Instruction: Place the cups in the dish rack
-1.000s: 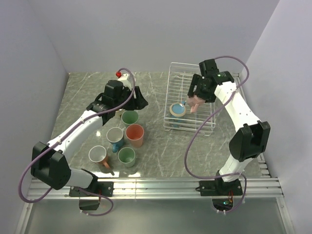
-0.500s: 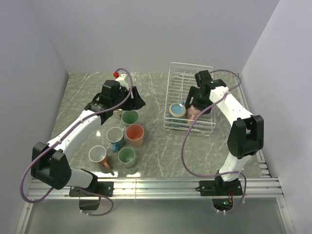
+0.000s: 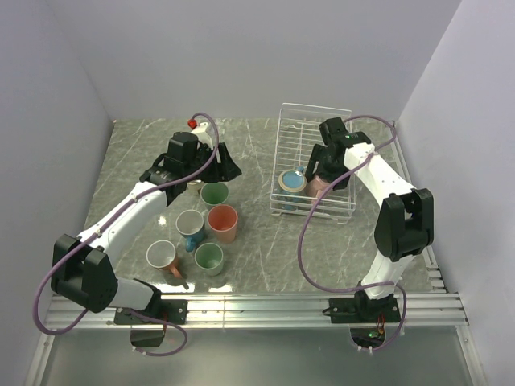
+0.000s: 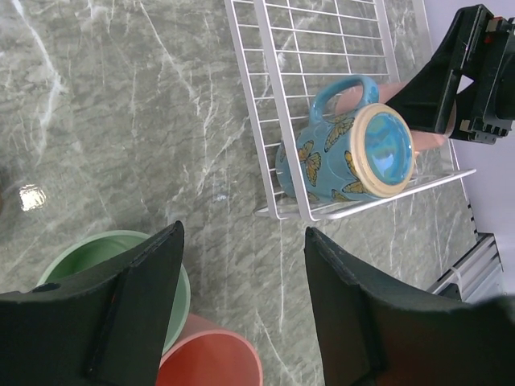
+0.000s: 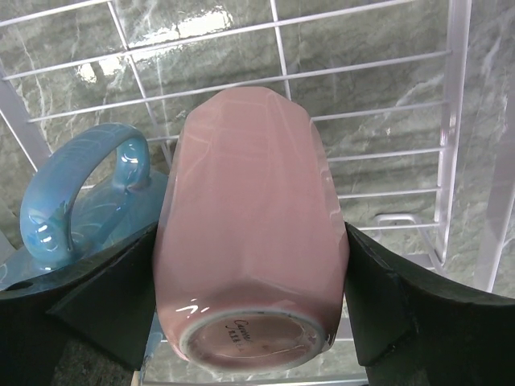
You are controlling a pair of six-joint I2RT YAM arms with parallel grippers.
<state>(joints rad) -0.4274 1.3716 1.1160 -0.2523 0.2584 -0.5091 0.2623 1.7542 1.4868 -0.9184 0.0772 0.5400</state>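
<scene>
Pink cup (image 5: 251,217) in right pincer (image 5: 249,310), mouth hidden, seemingly inside rack (image 5: 455,121)

Grey marbled tabletop (image 3: 265,241) is carrying the white dish rack (image 3: 302,133) at right, upright cups (image 3: 223,221) clustering at left.

Right wrist view: the pink cup (image 5: 249,185) showed only side and base, mouth out of sight, both flanks tucked behind the right gripper's (image 5: 249,233) fingers (image 5: 386,297). The blue cup (image 5: 76,189) beside it offered a handle and a sliver of wall, the rest lost behind the pink cup and off the frame. Left wrist view: the green cup (image 4: 96,251) and salmon cup (image 4: 213,358) were chopped by a dark finger and the bottom edge. Overhead, a pale object (image 3: 195,186) under the left arm was too covered to name, and a red speck (image 3: 193,122) too small.
</scene>
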